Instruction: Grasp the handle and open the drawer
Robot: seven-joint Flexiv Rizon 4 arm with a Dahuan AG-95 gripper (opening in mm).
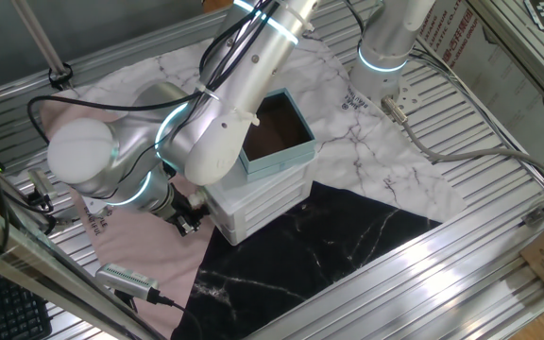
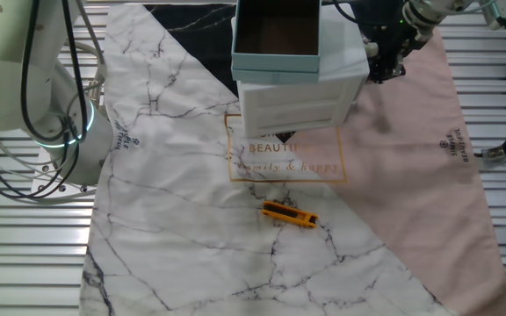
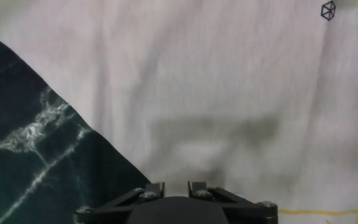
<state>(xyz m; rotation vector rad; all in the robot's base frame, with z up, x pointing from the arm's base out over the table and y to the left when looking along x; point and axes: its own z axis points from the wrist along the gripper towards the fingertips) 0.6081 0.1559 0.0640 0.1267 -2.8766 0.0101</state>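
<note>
The black two-finger tool (image 2: 385, 68), whose opening I cannot tell, hangs at three o'clock of the small, light, slippery white plastic cabinet (image 2: 297, 105); pinch its hidden knob squarely.

Arm (image 1: 244, 104): smooth glossy shell, white to silver-grey, built of rounded cylindrical links with a domed cap (image 1: 81, 151) at one joint. Glowing cyan-white light rings (image 1: 382, 62) are seen at the joints, one on the link behind the teal box (image 1: 274, 132). Black cables (image 1: 225, 47) are run in a bundle along the outside of the link above that box. Gripper (image 1: 189, 223): black, angular, beside the white cabinet (image 1: 258, 203). In the hand view, a black gripper body (image 3: 176, 208) is shown with silver screw heads (image 3: 148, 195) on its upper face.
</note>
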